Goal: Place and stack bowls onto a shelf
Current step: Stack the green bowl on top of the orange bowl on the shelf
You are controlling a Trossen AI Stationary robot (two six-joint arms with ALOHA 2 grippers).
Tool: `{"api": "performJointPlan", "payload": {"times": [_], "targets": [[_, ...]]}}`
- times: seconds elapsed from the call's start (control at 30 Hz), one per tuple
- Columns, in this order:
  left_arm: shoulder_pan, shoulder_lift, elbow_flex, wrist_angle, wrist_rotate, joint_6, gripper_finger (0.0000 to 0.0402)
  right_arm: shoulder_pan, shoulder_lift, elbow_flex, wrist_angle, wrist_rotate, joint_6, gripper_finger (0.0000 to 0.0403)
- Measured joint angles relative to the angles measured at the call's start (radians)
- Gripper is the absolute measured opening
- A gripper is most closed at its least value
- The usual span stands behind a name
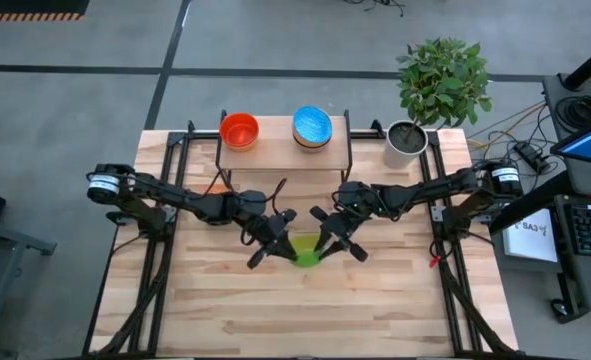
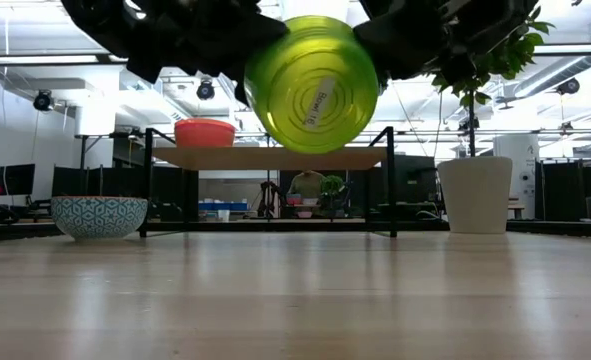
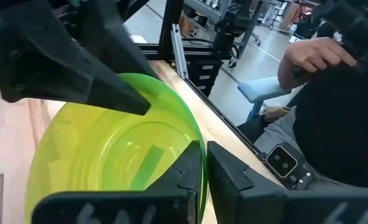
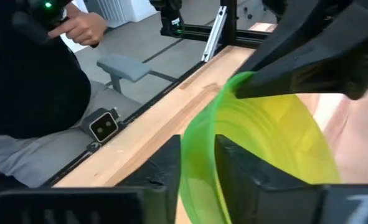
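Observation:
A green bowl (image 1: 305, 250) hangs in the air over the middle of the table, between my two grippers. In the low view the green bowl (image 2: 312, 85) is tipped on its side, its labelled base facing the near edge. My left gripper (image 1: 280, 240) is shut on its rim and my right gripper (image 1: 327, 243) is opening around it. The shelf (image 1: 275, 150) stands at the far edge. A red-orange bowl (image 1: 239, 130) and a blue bowl (image 1: 312, 126), stacked on an orange one, rest on it. A blue-and-white patterned bowl (image 2: 98, 215) sits on the table by the shelf's left legs. My left gripper (image 3: 203, 152) pinches the green bowl's rim (image 3: 199, 177), one finger inside the bowl and one outside. It comes from the table's left, and the bowl is lifted clear and tipped. My right gripper (image 4: 196, 146) is letting go of the rim (image 4: 193, 174) on the opposite side, one finger inside and one outside. It comes from the table's right.
A white plant pot (image 1: 407, 143) with a leafy plant stands at the far right corner beside the shelf. A seated person (image 3: 333, 118) shows beyond the table's edge in both wrist views. Bare wood (image 1: 305, 310) lies toward the near edge.

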Motion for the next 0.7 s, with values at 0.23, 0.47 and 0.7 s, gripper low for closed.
{"api": "performJointPlan", "payload": {"times": [0.23, 0.47, 0.7], "targets": [[0.001, -0.020, 0.000, -0.034, -0.006, -0.015, 0.0000, -0.025, -0.022, 0.000, -0.013, -0.012, 0.060, 0.0146], [0.001, -0.119, 0.000, -0.143, -0.006, -0.003, 0.0000, -0.048, -0.054, 0.000, -0.010, -0.015, 0.066, 0.0158], [0.003, -0.279, 0.000, -0.379, -0.126, 0.044, 0.0000, -0.051, -0.093, 0.001, -0.005, 0.085, 0.070, 0.0151]]}}
